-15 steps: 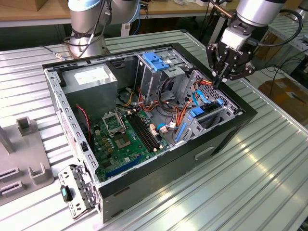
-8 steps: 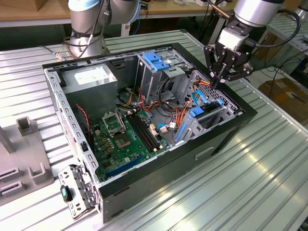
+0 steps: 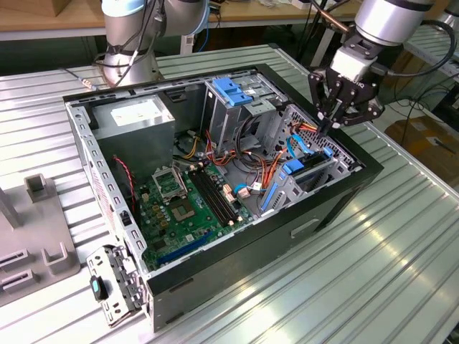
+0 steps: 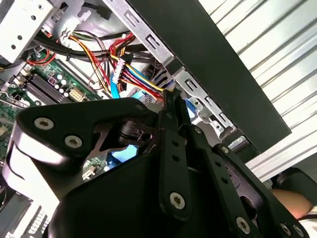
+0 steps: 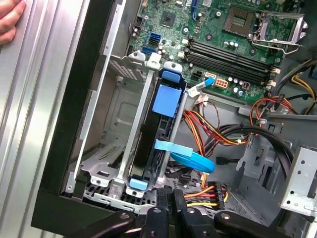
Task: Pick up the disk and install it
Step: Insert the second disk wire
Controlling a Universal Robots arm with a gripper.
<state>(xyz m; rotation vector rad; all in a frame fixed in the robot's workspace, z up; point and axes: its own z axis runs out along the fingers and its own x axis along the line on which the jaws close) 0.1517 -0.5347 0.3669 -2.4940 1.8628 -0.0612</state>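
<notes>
The disk (image 5: 151, 144) stands on edge in the metal bay (image 5: 106, 148) at the front corner of the computer case (image 3: 344, 188), blue frame ends showing. The gripper (image 3: 331, 118) hovers just above the bay, fingers (image 5: 171, 201) nearly closed. In the exterior view, the green board (image 3: 190, 208) lies at nine o'clock from the bay. A hand (image 5: 10, 20) rests on the table (image 3: 387, 272) beside the case.
</notes>
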